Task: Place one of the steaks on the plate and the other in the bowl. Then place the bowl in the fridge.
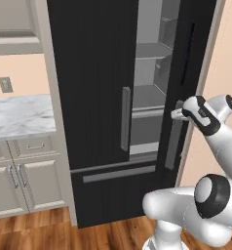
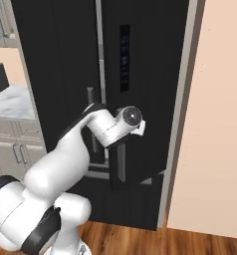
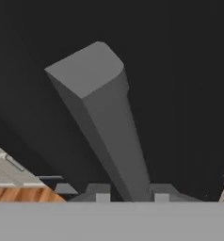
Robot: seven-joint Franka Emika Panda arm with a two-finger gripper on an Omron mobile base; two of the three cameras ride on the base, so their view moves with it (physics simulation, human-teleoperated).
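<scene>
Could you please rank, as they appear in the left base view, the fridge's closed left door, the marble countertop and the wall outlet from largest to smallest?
1. The fridge's closed left door, largest by far.
2. The marble countertop.
3. The wall outlet, clearly smallest.
All three stand at a similar depth, so nearness to the camera hardly affects this order.

Base views flank arm, facing fridge (image 1: pixel 98 97) from left and right; hand view close on door handle (image 3: pixel 109 127).
</scene>
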